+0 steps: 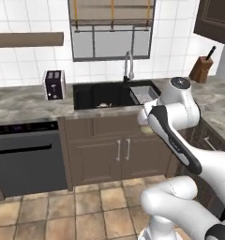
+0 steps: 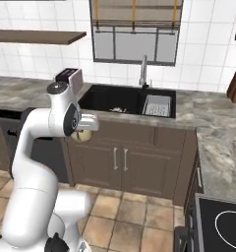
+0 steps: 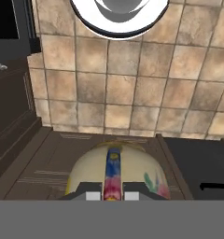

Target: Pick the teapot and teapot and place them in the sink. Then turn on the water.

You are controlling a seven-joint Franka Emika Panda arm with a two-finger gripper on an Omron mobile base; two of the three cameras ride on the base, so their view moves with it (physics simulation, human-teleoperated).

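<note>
Now arm folded, fingers [image 3: 113,196] gripping teapot [image 3: 115,172]

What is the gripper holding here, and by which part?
The gripper is shut on a teapot, by its thin painted handle.

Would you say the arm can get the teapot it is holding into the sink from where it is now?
Probably not. The fingers are shut on the teapot, held in front of the cabinet doors at or above counter height; the sink is uncovered, but the base must first drive nearer to the counter.
</note>
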